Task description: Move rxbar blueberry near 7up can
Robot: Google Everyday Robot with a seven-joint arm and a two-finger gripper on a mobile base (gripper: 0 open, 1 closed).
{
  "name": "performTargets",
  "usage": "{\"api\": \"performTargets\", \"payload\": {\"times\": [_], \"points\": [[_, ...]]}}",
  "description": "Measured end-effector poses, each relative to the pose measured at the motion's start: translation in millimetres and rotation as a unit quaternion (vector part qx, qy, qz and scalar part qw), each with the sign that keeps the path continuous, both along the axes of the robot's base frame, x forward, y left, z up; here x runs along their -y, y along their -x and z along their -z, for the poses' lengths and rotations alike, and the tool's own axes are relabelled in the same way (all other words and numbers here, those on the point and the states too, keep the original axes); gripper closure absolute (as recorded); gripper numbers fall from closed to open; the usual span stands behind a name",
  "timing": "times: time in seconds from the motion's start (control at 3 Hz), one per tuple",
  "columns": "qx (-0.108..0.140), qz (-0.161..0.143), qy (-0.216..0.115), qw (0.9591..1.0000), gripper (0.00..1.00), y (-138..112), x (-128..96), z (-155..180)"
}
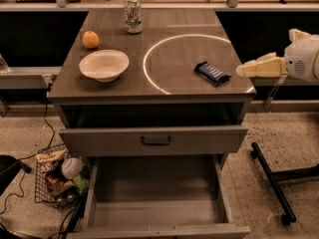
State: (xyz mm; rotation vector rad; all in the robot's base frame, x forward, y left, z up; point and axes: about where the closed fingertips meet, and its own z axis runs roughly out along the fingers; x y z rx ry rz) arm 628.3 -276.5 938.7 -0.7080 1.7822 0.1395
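Gripper [247,69] hovers at the right edge of the table [169,91], just right of the rxbar blueberry [213,72] and apart from it; its jaws are fully open. The bar lies flat on the tabletop's right side. The 7up can [132,15] stands upright at the back, well apart.

I see the gripper [245,69] right of the light ring [144,63], just off the counter [114,86] edge, pointing in toward the ring, holding nothing. The rxbar blueberry [213,72] lies flat inside the ring, against its right side, near the gripper but not touching it. The 7up can [132,15] stands upright outside the ring, behind its far-left arc. A white bowl [103,64] sits just left of the ring, with an orange [90,39] further left and back. Below the ring, the upper drawer [155,140] is slightly out and the bottom drawer [154,203] is pulled well out.
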Motion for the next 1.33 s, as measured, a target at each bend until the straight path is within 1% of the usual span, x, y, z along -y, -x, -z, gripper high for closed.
{"api": "performTargets", "payload": {"times": [0.33, 0.67, 1.0, 1.33], "points": [[0.0, 0.0, 0.001, 1.0, 0.0, 0.0, -0.1, 0.0], [-0.014, -0.03, -0.027, 0.9991, 0.0, -14.0, -12.5, 20.8], [-0.038, -0.069, -0.063, 0.9949, 0.0, -37.2, -29.8, 51.9], [-0.051, -0.093, -0.085, 0.9907, 0.0, -53.6, -39.3, 73.0]]}}
